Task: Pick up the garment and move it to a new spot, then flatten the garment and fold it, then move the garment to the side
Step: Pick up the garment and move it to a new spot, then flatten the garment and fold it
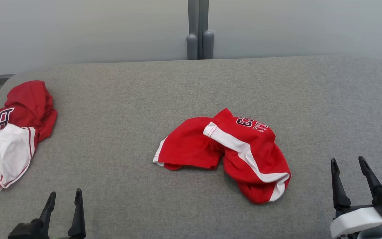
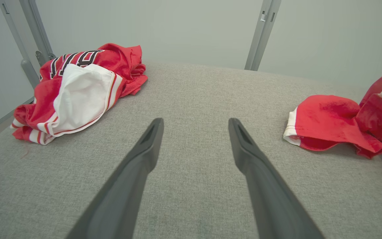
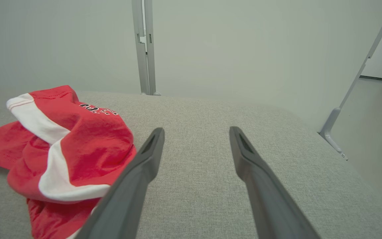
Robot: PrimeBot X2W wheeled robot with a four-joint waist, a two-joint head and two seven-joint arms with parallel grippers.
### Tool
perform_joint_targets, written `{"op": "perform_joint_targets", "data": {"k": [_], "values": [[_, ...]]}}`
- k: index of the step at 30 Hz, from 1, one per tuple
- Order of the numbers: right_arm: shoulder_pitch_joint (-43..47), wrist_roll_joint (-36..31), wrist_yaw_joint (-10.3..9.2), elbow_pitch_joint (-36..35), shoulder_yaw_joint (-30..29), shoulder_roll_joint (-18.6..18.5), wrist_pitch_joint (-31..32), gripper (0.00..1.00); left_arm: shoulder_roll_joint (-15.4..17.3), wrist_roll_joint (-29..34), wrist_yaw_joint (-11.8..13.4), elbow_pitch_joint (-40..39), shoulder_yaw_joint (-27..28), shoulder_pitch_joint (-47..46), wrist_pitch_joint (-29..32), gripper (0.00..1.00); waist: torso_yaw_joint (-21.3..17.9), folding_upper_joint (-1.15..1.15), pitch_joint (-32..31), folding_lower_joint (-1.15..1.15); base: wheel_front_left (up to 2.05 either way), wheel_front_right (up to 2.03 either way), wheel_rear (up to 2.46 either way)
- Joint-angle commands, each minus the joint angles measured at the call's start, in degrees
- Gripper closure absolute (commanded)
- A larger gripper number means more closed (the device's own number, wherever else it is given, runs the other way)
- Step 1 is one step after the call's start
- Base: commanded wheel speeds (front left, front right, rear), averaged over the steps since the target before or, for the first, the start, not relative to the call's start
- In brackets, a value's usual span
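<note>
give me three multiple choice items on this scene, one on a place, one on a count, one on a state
1. Where on the grey table does the lettered jersey lie?
A. at its left edge
B. in the middle
C. at its right edge

2. How many red garments lie on the table?
A. one
B. two
C. three

3. How does the left gripper hold its fingers?
A. shut on cloth
B. shut on nothing
C. open, holding nothing

Answers:
1 A, it is bunched by the left edge in the head view.
2 B, the jersey plus the red piece with a white band in the middle.
3 C, bare table shows between them in the left wrist view.
</note>
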Motion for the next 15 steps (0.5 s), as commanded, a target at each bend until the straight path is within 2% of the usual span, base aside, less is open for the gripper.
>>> {"op": "perform_joint_targets", "data": {"k": [1,15], "values": [[-0.18,-0.14,-0.04,0.00,0.02,-0.09,-0.17,0.00,-0.13,0.48,-0.17,0.09,0.20,-0.63,-0.17,0.00,-0.03,0.00,-0.01,0.00,0.00,0.00,0.00],[-0.46,0.01,-0.04,-0.31,0.26,-0.36,-0.17,0.00,0.72,-0.31,-0.23,0.11,-0.70,-1.10,-0.17,0.00,-0.09,0.00,0.50,0.00,0.00,0.00,0.00]]}}
